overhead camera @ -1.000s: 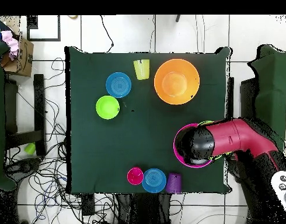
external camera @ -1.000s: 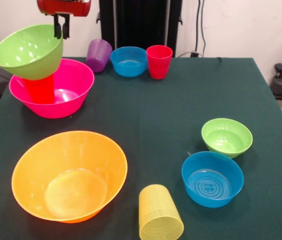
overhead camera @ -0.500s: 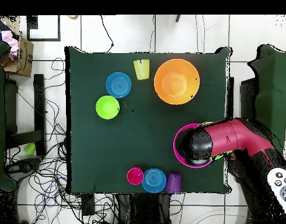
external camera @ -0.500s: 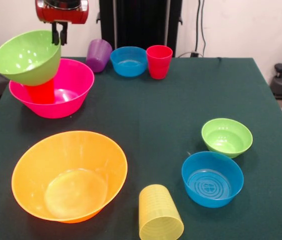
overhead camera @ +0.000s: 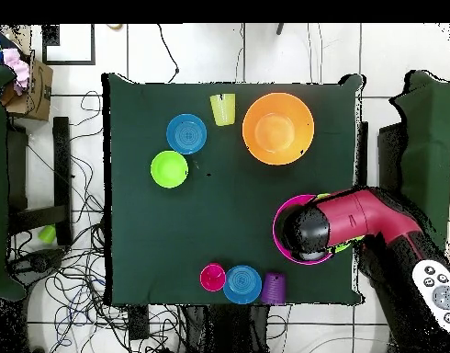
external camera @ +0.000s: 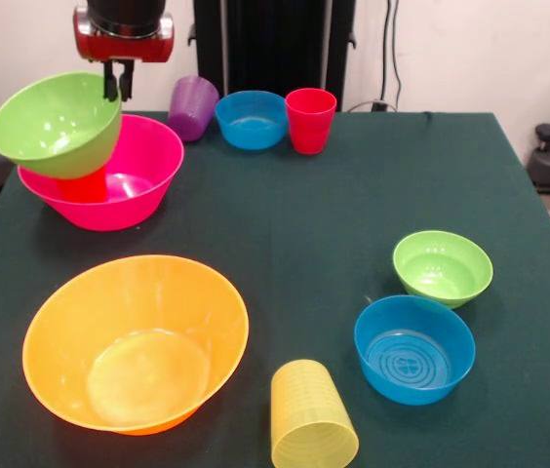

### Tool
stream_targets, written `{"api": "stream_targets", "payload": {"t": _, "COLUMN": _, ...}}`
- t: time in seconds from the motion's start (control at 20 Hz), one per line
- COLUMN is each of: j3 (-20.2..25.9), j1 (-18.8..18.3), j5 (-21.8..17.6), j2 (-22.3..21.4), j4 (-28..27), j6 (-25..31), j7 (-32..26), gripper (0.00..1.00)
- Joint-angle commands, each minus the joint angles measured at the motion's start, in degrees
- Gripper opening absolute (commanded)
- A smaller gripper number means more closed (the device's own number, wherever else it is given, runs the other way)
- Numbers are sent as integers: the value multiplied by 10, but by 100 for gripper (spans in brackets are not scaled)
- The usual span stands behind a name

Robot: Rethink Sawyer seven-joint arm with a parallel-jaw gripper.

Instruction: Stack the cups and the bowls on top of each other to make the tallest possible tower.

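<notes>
A dark green counter [external camera: 314,224] holds scattered translucent plastic cups and bowls, seen from the front. At about ten o'clock stands the tower [external camera: 80,161]: a hot pink bowl [external camera: 143,171] with a bright red cup [external camera: 82,185] upright inside it and a medium lime green bowl [external camera: 56,122] held tilted over the cup. The red gripper [external camera: 117,83] hangs directly above, and its dark jaws are pinched on the green bowl's far rim.

Along twelve o'clock sit a purple cup [external camera: 192,107] on its side, a small blue bowl [external camera: 251,119] and a pinkish-red cup [external camera: 310,120], close together. A large orange bowl [external camera: 134,341] fills seven o'clock. A ribbed yellow cup [external camera: 312,417] lies on its side at six o'clock. At four o'clock a second small blue bowl [external camera: 414,348] sits just beside a small lime green bowl [external camera: 443,267].

From overhead, the arm [overhead camera: 357,221] covers most of the hot pink bowl.

These pieces look light, thin-walled and smooth, so they would likely slide or tip at a nudge. A pinch on a rim seems the surest hold. The tilted green bowl hangs from the gripper over the narrow cup.
</notes>
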Motion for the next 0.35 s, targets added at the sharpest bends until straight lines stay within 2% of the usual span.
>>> {"api": "stream_targets", "payload": {"t": 0.05, "j3": -13, "j1": 7, "j5": -55, "j2": 28, "j4": -26, "j6": -34, "j7": -142, "gripper": 0}}
{"api": "stream_targets", "payload": {"t": 0.35, "j3": -16, "j1": 5, "j5": -71, "j2": 34, "j4": -23, "j6": -43, "j7": -130, "gripper": 0}}
